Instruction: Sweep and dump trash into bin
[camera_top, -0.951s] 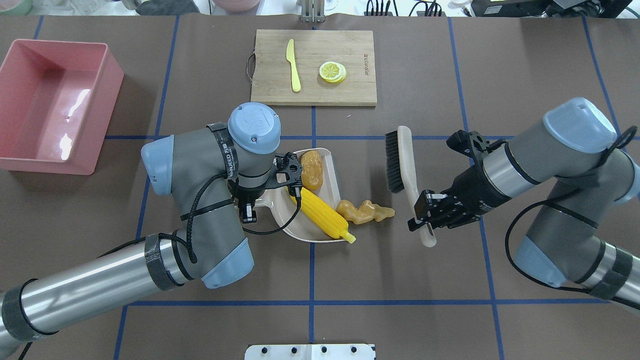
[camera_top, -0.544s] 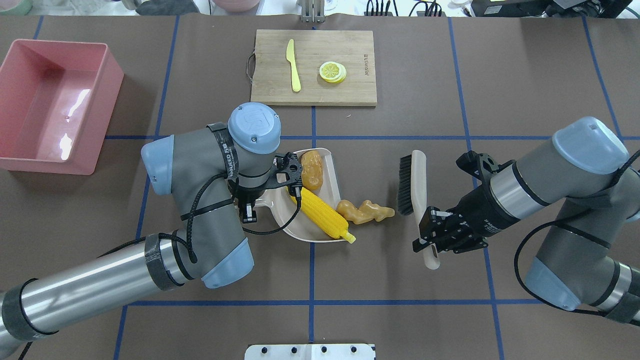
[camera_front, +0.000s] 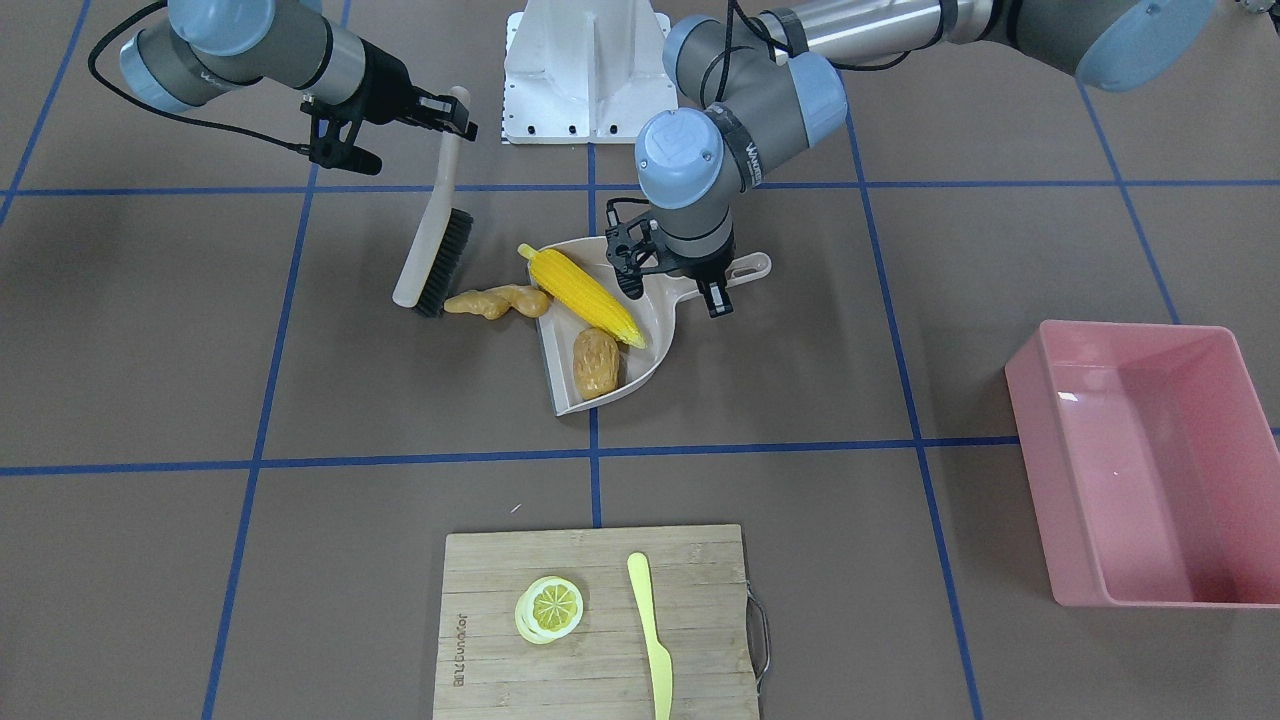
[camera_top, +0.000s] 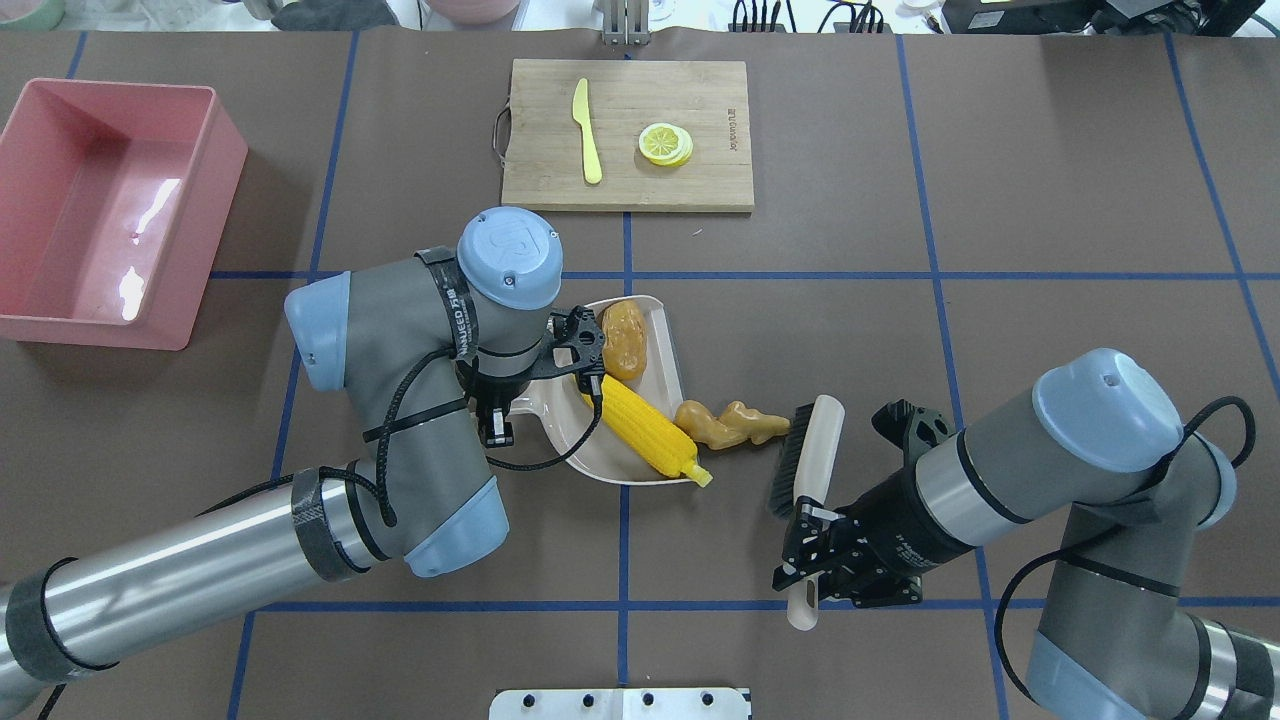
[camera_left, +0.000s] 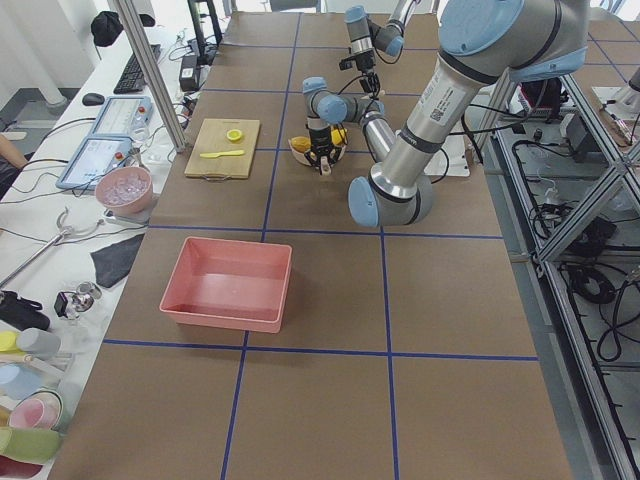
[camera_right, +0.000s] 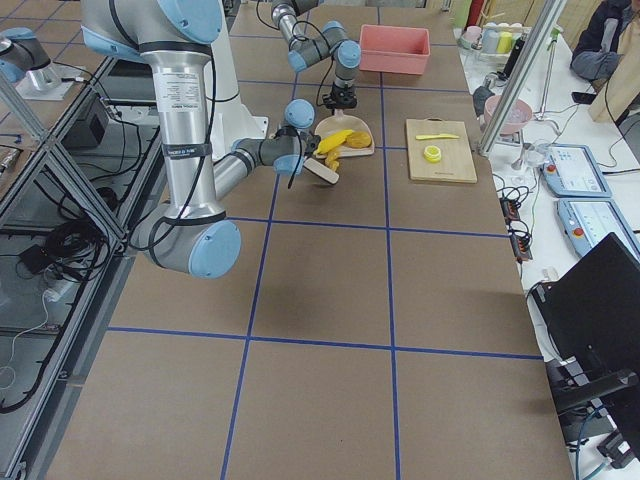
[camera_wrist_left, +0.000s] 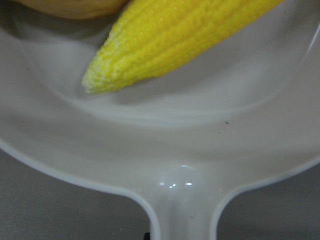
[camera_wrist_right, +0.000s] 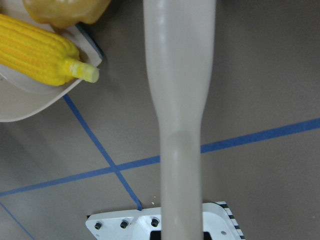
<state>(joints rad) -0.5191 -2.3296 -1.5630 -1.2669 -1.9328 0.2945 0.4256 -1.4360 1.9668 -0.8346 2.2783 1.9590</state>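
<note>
On the bench (camera_top: 900, 400), we reckon the ginger (camera_top: 730, 423) by the dustpan (camera_top: 668, 350) light, stiff; right tool (camera_top: 806, 548) clamps brush (camera_top: 815, 440), left tool (camera_front: 705, 285) dustpan.

I see a brown-covered table (camera_top: 800, 250) crossed by blue tape lines (camera_top: 760, 275), with a beige dustpan (camera_top: 610, 465) lying flat near its middle. A tan ginger root (camera_top: 728, 422) lies on the covering at the dustpan's open lip, on its right. A wooden cutting board (camera_top: 700, 110) sits beyond the dustpan, away from the robot, and the pink bin (camera_top: 225, 170) stands well apart to the dustpan's left.
</note>
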